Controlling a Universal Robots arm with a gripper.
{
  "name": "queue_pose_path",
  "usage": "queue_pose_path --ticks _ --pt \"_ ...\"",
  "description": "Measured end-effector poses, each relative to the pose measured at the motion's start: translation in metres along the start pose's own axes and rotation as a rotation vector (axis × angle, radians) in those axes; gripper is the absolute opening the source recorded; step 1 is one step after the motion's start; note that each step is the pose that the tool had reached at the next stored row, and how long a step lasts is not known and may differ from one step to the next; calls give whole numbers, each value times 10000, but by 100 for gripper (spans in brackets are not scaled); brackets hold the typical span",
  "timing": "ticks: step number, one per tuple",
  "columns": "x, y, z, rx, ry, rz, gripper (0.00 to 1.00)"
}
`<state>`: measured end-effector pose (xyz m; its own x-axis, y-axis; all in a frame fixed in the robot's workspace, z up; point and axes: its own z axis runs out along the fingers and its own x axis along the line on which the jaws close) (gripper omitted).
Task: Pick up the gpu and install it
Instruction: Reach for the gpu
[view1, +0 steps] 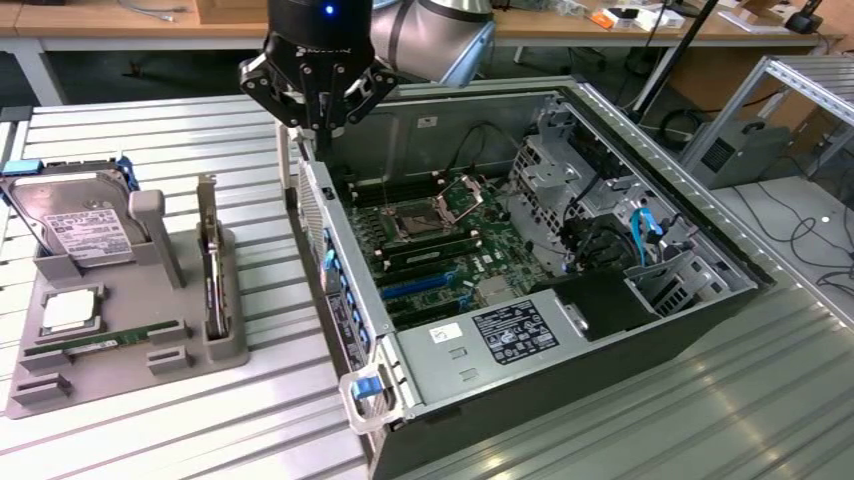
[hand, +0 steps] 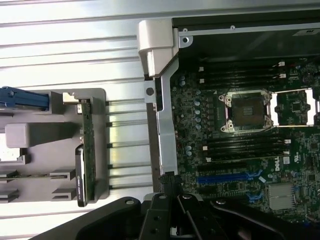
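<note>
Gripper (view1: 320, 122) pinched closed, nothing between the tips, empty. It hangs over the rear wall of the open case (view1: 350, 318), near its far corner; contact with the wall unclear. In the wrist view the gripper (hand: 170, 184) tips sit right over that wall edge, board (hand: 240, 150) on 1 side, table (hand: 70, 55) on the other.

Gpu (view1: 208, 262) not picked up: it stands on edge in a slot of the grey tray (view1: 200, 352), off to the exterior view's left of the gripper and nearer the camera, apart from it, a strip of table between tray and case. Wrist view: gpu (hand: 88, 145) edge-on in the tray (hand: 102, 165).

Past the gpu, farther from the gripper: hard drive (view1: 80, 228) upright, memory stick (view1: 118, 341) standing on its long edge. Socket (view1: 422, 214) open on the board, to the gripper's other side.
</note>
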<state>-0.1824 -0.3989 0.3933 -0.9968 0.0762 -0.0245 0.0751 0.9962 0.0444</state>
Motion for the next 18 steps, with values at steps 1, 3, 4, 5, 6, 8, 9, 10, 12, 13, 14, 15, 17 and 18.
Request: queue_pose_path --ticks 1,3,4,5,6,8,9,10,12,13,14,15,17,18 --pt "10 -1 0 0 0 0 11" --pt "25 -2 -1 0 0 0 11" --pt "39 -3 -1 0 0 0 11" --pt "50 -4 -1 0 0 0 11" --pt "60 -5 -2 0 0 0 11" --pt "75 -6 -2 -1 0 0 11" --pt "88 -7 -2 0 0 0 11" --pt "101 -8 -3 1 0 0 11" --pt "125 -10 -3 0 0 0 11" --pt "138 -11 -4 0 0 0 11" --pt "147 -11 -4 0 0 -1 11" --pt "159 -12 -4 0 0 0 11" --pt "179 -14 -5 0 0 0 11" --pt "187 -14 -5 0 0 0 11"
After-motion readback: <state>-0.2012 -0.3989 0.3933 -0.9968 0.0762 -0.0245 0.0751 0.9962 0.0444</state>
